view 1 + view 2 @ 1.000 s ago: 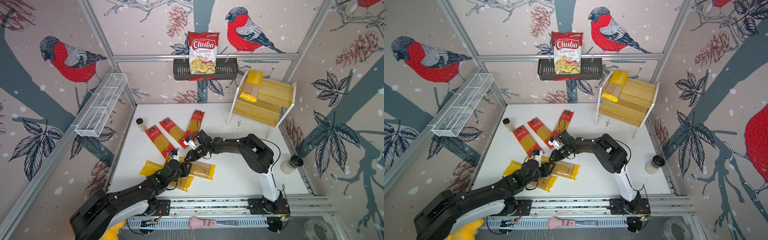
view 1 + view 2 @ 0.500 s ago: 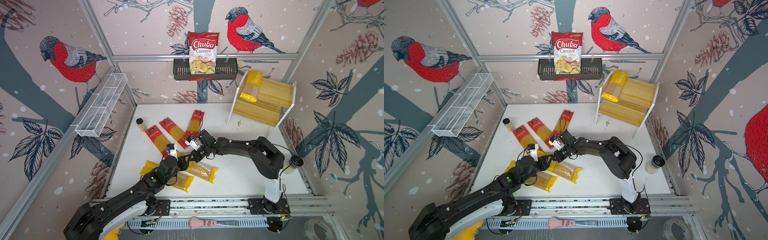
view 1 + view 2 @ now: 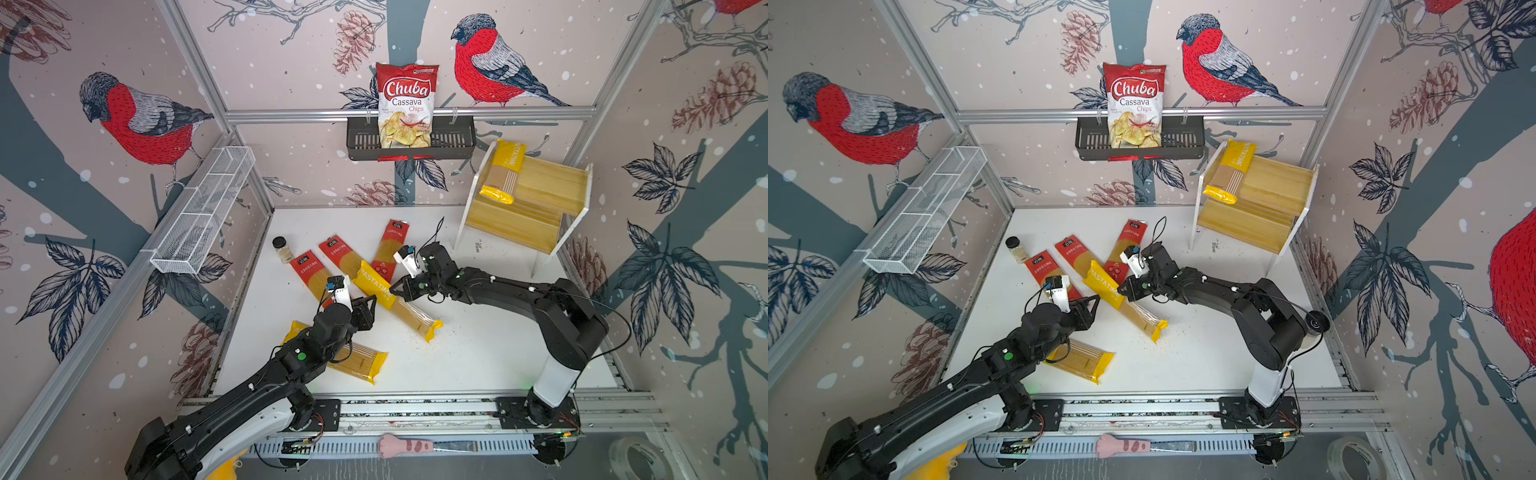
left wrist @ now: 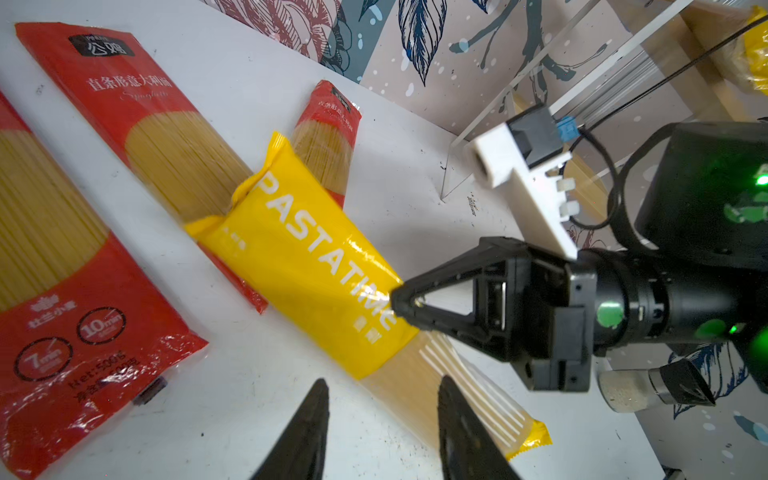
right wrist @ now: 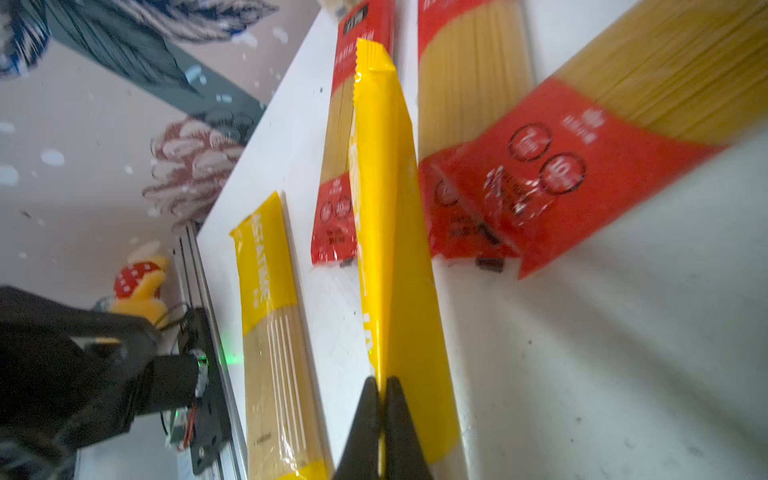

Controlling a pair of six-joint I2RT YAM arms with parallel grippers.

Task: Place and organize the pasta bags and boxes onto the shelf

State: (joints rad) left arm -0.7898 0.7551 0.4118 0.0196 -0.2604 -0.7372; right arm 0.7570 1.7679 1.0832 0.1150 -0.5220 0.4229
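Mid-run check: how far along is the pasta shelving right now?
Done: one yellow packet lies on the shelf. In hand: the right gripper is shut on the middle yellow packet at its edge; the left gripper hovers open beside it. Left: that packet, a second yellow packet at the front, and three red packets.

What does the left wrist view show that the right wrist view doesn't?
Only the left wrist view: the open left gripper, the right gripper seen from outside, shut on the edge of the PASTATIME packet, plus the shelf and a small jar. Only the right wrist view: a second yellow packet, the left arm and a red-and-yellow toy. Both: the gripped packet and the red packets.
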